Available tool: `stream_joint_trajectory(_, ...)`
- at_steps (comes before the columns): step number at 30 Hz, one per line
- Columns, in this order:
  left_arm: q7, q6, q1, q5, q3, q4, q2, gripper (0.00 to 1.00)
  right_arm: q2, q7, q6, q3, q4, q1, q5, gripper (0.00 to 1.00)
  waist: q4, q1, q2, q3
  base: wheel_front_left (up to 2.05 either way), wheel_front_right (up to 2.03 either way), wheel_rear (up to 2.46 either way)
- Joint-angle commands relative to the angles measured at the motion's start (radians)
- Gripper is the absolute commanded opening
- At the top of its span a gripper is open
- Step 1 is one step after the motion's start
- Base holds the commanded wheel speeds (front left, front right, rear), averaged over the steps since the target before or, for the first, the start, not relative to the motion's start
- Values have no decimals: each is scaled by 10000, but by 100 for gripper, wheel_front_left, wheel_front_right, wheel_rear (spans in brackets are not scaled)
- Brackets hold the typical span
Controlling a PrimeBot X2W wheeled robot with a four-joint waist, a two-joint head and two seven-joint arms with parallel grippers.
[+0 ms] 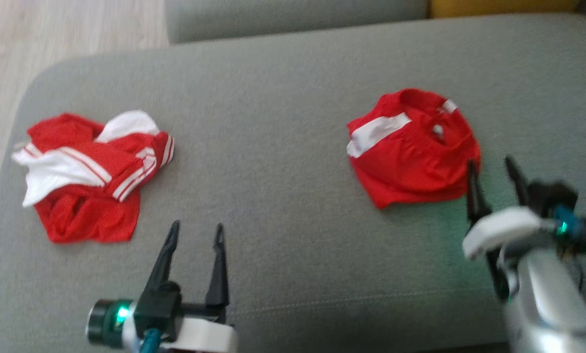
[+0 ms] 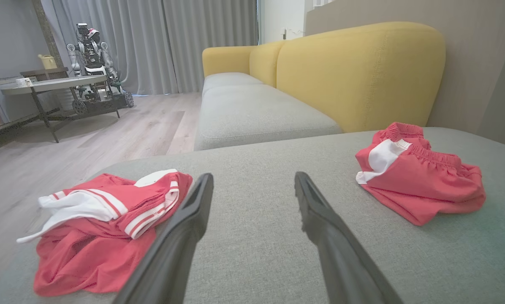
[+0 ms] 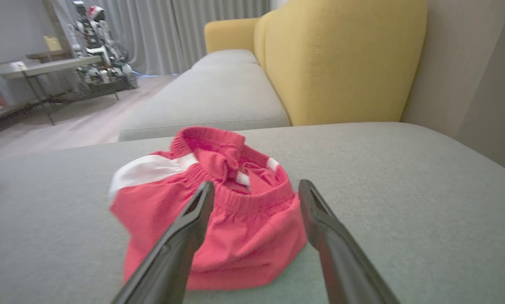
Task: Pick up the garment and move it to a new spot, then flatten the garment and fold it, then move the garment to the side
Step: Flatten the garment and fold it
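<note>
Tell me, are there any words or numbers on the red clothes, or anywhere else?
No text can be read anywhere.
red shorts: no letters or numbers on the cloth.
small white tag inside the shorts' waistband: too blurred to tell if it has writing.
red and white top: white stripes, no letters.

Crumpled red-and-white striped garment left, bunched red shorts right, well apart

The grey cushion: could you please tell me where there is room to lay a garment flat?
Bare: the middle of the cushion, between the striped garment and the red shorts, and the strip behind both. Crowded: around each garment.
</note>
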State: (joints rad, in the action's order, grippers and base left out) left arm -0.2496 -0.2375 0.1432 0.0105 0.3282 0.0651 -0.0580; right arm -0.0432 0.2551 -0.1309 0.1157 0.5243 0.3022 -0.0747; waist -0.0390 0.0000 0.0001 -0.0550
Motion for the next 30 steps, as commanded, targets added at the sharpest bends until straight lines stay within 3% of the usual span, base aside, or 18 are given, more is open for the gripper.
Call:
stream_joint_trajectory(1,-122,49,-653,-114,-50,352,77,100,-70,55,2,249,817,1213,516,100,268,0,-1,-501,0,0,0)
stream_joint_trajectory(3,-122,103,-898,-184,158,310,77,100,-70,-286,2,1081,2041,2078,603,100,444,0,-1,-751,0,0,0)
stream_joint_trajectory(12,-122,22,-1918,-330,792,281,78,100,-318,-926,2,3518,4320,4740,1927,100,936,0,-1,-1919,0,0,0)
stream_joint_trajectory(17,-122,-30,-2378,-387,1057,177,70,100,-661,-1001,2,3662,5206,5857,2234,100,1072,0,-1,-2514,0,0,0)
stream_joint_trajectory(25,-122,-187,-2936,-345,1418,61,68,100,-1316,-2401,2,3423,6543,6900,3178,100,1202,0,-1,-3018,0,0,0)
stream_joint_trajectory(26,-122,-212,-2962,-325,1443,42,62,100,-1262,-2458,2,3344,6706,6991,3149,88,1193,0,-1,-3013,0,0,0)
stream_joint_trajectory(27,-122,-240,-2979,-305,1460,24,53,100,-1183,-2451,2,3233,6856,7084,3072,31,1170,0,-1,-2998,0,0,0)
stream_joint_trajectory(28,-122,-267,-2985,-272,1467,15,48,100,-1144,-2387,2,3093,6968,7148,3007,0,1130,0,-1,-2966,0,0,0)
stream_joint_trajectory(30,-122,-324,-2978,-210,1459,22,35,100,-1271,-1981,2,2828,7002,7196,3002,0,1023,0,-1,-2879,0,0,0)
